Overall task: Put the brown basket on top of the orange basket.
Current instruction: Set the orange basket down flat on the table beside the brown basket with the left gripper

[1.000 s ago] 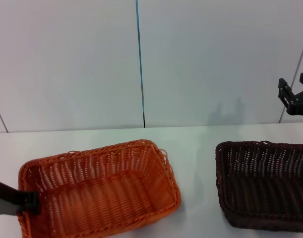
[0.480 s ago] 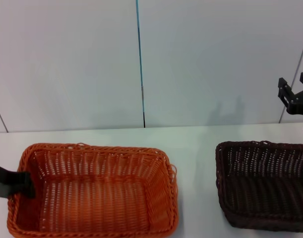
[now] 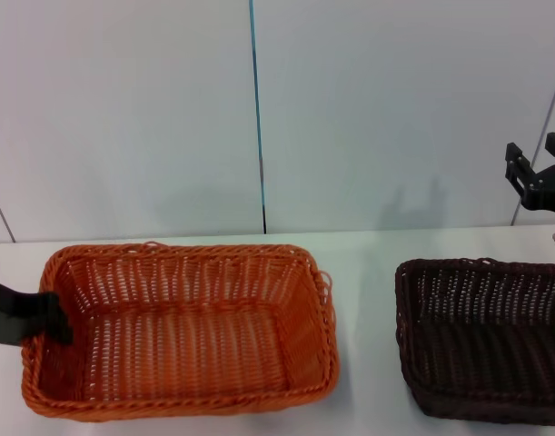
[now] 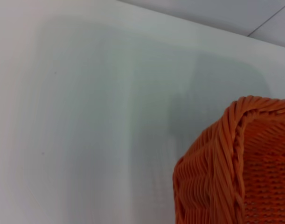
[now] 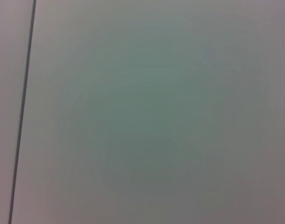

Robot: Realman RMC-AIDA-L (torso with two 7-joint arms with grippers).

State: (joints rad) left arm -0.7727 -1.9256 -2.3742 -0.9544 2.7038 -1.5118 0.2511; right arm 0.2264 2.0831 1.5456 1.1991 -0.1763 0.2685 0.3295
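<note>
Two arms showing at opposite sides

The left gripper [image 3: 50, 318] is reaching in low at the worktop's left edge; the right gripper [image 3: 537, 165] is hanging raised above its right edge.

Black, blocky left gripper [image 3: 50, 318]; black right gripper [image 3: 537, 178] with two squared prongs.

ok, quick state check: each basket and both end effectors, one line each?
orange basket: upright on the table, empty, left end wall gripped.
brown basket: upright on the table, empty, apart from the orange one, untouched.
left end effector: shut on the orange basket's left rim.
right end effector: raised above the brown basket, open, empty.
</note>
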